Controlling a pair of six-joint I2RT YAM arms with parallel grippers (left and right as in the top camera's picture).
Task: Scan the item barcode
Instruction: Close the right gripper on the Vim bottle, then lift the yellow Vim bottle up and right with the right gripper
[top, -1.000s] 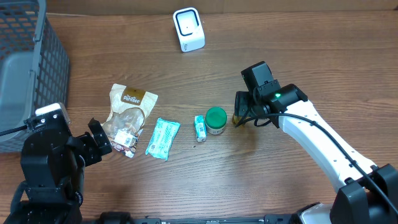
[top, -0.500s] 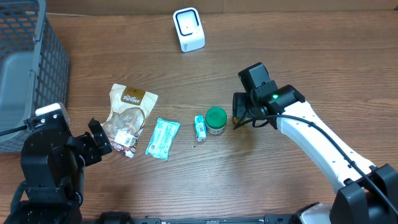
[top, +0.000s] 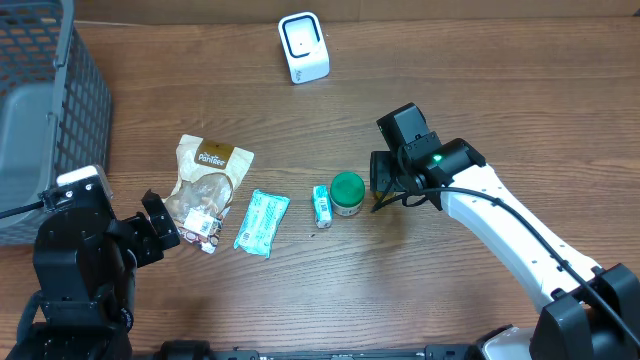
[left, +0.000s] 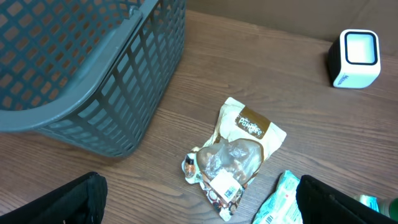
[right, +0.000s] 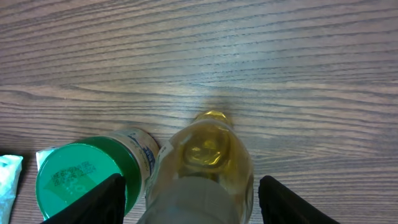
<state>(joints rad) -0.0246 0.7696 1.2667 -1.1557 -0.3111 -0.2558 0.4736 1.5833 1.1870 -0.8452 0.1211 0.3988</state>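
Observation:
A clear bottle of yellowish liquid (right: 208, 158) stands on the table between the fingers of my right gripper (right: 193, 202), which is part open around it. In the overhead view the right gripper (top: 385, 180) stands just right of a green-lidded jar (top: 347, 193), and the bottle nearly touches the jar (right: 81, 180). The white scanner (top: 303, 47) stands at the back of the table, also seen as the scanner (left: 357, 57) at the top right of the left wrist view. My left gripper (left: 202, 208) is open and empty above a snack bag (left: 236, 155).
A grey mesh basket (top: 40, 110) fills the far left. A teal packet (top: 262, 222) and a small tube (top: 321, 205) lie between the snack bag (top: 205, 190) and the jar. The left gripper (top: 160, 232) sits at the bag's left edge.
My right gripper has drifted a little to the left, closer to the green-lidded jar. The left arm has not moved.

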